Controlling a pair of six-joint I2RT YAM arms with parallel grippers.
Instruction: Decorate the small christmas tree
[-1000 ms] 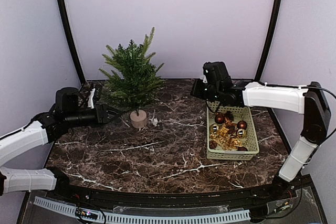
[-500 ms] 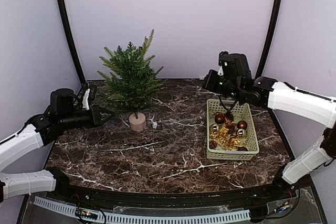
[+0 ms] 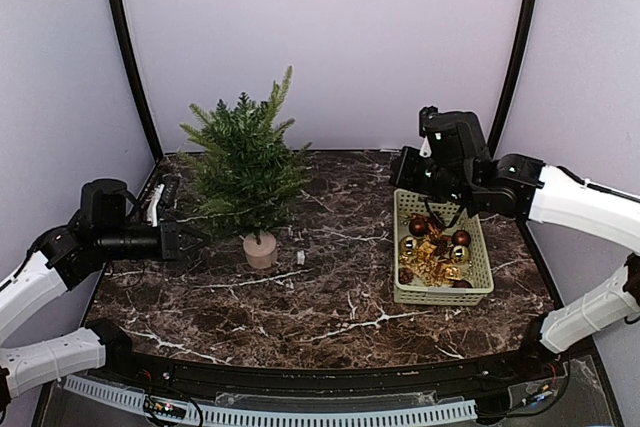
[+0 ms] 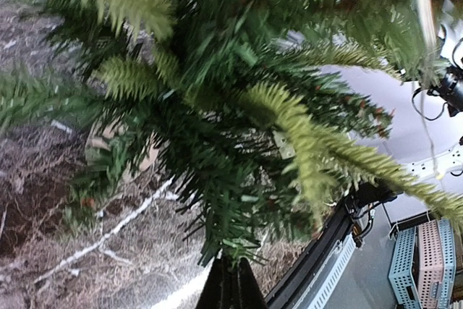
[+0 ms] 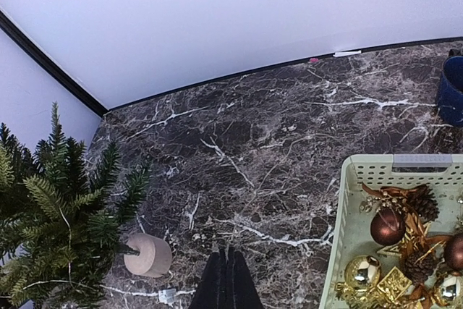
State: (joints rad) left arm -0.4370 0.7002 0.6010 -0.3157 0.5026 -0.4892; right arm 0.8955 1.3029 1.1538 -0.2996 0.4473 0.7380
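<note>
While the left pincer (image 3: 192,240) is pinched together on a low branch tip of the small christmas tree (image 3: 245,162), the tree stands in its beige pot (image 3: 260,249) at the desk's (image 3: 300,307) rear left. The right pincer (image 5: 226,276), fingers together and empty, hovers near the far end of the pale green basket (image 3: 484,257) of brown and gold baubles (image 3: 436,252).

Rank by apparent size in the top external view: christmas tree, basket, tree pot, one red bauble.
1. small christmas tree
2. basket
3. pot
4. red bauble
No close calls; all sit at similar depth.
</note>
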